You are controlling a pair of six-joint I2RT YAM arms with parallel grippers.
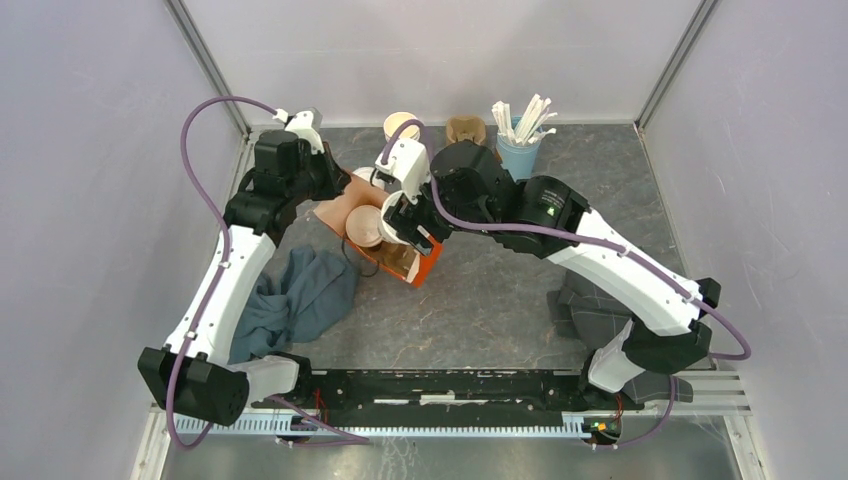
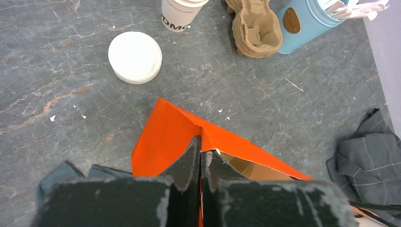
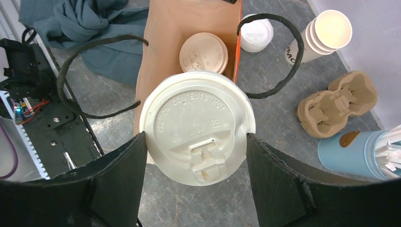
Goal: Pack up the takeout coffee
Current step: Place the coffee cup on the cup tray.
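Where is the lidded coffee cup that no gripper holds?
In the right wrist view the free cup stands inside the open orange bag, just beyond the held cup in the right gripper, near the lid stack.

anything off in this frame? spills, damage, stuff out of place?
No spills or damage visible. Only oddity: a crumpled grey-blue cloth heaped beside the orange bag, unrelated to packing. The lidded cup in the right gripper looks intact.

What I can't see
On the capped cup [image 3: 197, 132] the lid hides the body; my right arm covers part of the orange bag [image 1: 425, 268]; the blue holder [image 3: 352, 153] runs off-frame.
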